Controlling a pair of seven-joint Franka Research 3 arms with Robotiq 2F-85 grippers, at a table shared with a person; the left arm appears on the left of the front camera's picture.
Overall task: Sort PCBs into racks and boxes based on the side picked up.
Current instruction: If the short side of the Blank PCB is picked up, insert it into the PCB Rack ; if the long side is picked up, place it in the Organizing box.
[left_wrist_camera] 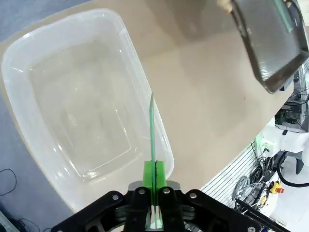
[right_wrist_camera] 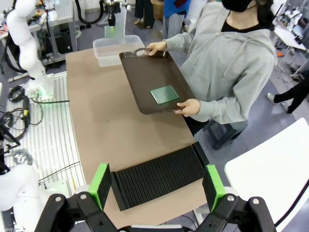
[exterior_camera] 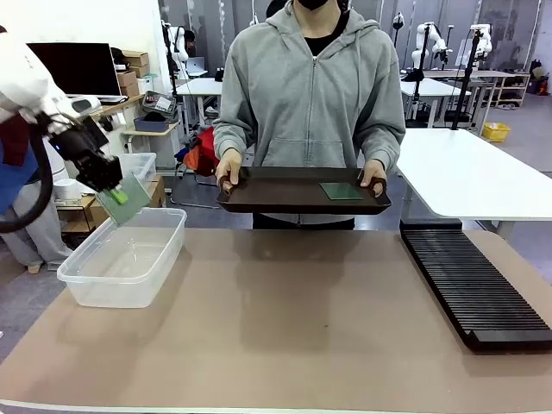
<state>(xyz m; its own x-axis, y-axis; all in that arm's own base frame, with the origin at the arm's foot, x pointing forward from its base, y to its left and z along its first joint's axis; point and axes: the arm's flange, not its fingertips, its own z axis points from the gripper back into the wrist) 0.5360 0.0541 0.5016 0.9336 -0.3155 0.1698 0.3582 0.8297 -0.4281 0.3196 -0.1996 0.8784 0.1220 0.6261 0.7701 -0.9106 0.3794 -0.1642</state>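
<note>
over the clear tub [exterior_camera: 110, 291], a thin green pcb [exterior_camera: 132, 201] hangs tilted.

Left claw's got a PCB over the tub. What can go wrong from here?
1. The held PCB hangs edge-down from the left claw, about over the tub rim. Released here, it may clip the rim and land outside.
2. The second PCB lies loose on the tray the person holds off the table. A tilt could slide it.
</note>
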